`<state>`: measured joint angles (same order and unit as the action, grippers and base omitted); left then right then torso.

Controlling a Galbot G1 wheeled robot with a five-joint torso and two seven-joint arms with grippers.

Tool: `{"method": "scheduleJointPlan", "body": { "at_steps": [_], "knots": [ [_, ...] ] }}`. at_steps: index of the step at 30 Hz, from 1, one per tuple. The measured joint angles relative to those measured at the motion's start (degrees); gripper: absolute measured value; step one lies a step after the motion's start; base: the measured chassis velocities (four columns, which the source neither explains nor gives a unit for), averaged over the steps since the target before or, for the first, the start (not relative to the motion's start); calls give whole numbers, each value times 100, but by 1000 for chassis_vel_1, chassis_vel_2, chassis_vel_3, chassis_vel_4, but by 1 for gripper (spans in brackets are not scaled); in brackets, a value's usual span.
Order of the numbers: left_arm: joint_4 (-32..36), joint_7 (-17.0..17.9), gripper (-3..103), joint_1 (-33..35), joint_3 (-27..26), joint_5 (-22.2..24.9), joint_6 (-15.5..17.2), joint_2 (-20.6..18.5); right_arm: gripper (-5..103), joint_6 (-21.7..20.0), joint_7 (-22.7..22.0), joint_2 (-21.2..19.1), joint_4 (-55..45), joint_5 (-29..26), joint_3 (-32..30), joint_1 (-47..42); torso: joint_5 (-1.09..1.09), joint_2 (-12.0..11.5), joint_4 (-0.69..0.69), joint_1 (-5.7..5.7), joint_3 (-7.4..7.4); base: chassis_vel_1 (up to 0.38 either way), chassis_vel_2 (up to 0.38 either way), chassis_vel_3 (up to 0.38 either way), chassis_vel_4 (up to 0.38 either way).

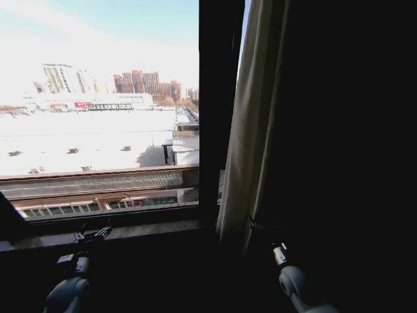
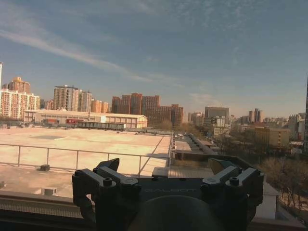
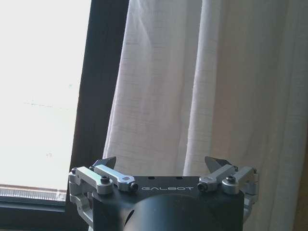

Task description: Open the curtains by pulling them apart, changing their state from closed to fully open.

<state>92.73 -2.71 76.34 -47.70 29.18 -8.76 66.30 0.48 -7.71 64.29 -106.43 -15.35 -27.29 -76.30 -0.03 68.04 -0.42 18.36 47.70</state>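
Note:
One sheer white pleated curtain [image 1: 251,130] hangs gathered just right of the dark window post [image 1: 214,111], and the glass to the left of the post is uncovered. My right gripper [image 1: 251,224] is held up in front of the curtain. In the right wrist view that gripper [image 3: 161,163] is open, its fingers [image 3: 109,162] spread in front of the curtain [image 3: 192,86] with no fabric between them. My left gripper [image 1: 96,233] hovers low by the window sill on the left. It is open too [image 2: 164,166] and faces bare glass.
A stone sill [image 1: 130,231] runs under the window. Deep shadow covers the right side beyond the curtain. Outside are a flat roof [image 2: 86,139] and distant buildings.

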Motion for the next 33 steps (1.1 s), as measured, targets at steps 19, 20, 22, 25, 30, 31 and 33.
{"method": "scheduleJointPlan", "body": {
  "at_steps": [19, 20, 22, 25, 30, 31, 33],
  "knots": [
    [0, 0, 100, 0, 0, 0, 0, 0, 100, 1, 1, 0, 0, 0, 1, 0, 2, 0, 0, 0, 0, 328, 335, -340, -331],
    [0, 0, 100, 0, 0, 0, 0, -1, 100, 1, 1, 0, 0, 0, 1, 0, 4, 0, 0, 0, 0, 384, 376, -370, -355],
    [0, 0, 100, 0, 0, 0, 0, 0, 100, 1, 1, 0, 0, 0, 1, 0, 3, 0, 1, 0, 0, 381, 354, -395, -348],
    [0, 0, 100, 0, 0, 0, 0, 0, 100, 1, 1, 0, 0, 0, 1, 0, 4, 0, -1, 0, 0, 373, 331, -372, -344],
    [0, 0, 100, 0, 0, 0, 0, 0, 100, 1, 1, 0, 0, 0, 0, 0, 2, 1, -1, 0, -1, 340, 346, -342, -338],
    [0, 0, 100, 0, 0, 0, 0, 0, 100, 1, 1, 0, 0, 0, 0, 0, 4, 0, 0, 0, 0, 348, 367, -368, -347],
    [0, 0, 100, 0, 0, 0, 0, 0, 100, 1, 1, 0, 0, 0, 0, 0, 4, 0, 0, 1, 0, 372, 369, -360, -352]
  ]
}}
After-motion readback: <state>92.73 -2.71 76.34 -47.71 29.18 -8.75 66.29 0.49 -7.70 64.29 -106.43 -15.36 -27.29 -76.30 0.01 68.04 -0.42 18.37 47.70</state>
